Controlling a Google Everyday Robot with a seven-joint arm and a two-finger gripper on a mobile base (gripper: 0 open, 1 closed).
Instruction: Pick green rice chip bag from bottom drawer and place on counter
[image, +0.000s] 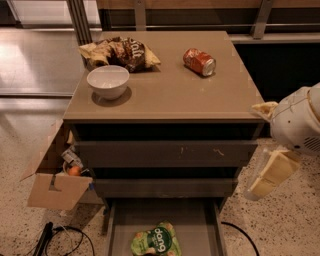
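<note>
The bag (156, 241) is lying flat on the floor of the open drawer (125, 220), below my gripper (274, 172) and off to its left, well apart from it. The drawer is standing pulled out at the foot of the cabinet. The two drawers above it are sitting closed, lower than my gripper and just to its left.

My gripper is hanging beside the cabinet's right flank, outside it and a little above the counter's height. It is open, and I am seeing nothing in it.

I am judging that I am only in the approach: the pick is not yet begun. The next move is calling for me to swing left over the drawer, go down between its side walls and come at the bag from above. The bag is looking glossy and soft, so I am expecting it to crumple or slide under a loose grip.

To my left, the counter is carrying a can (199, 61), a bowl (107, 81) and a brown bag (122, 51). I am seeing bare space along its front for the placing. A box (52, 187) is sitting on the floor beyond the cabinet, far to my left.
</note>
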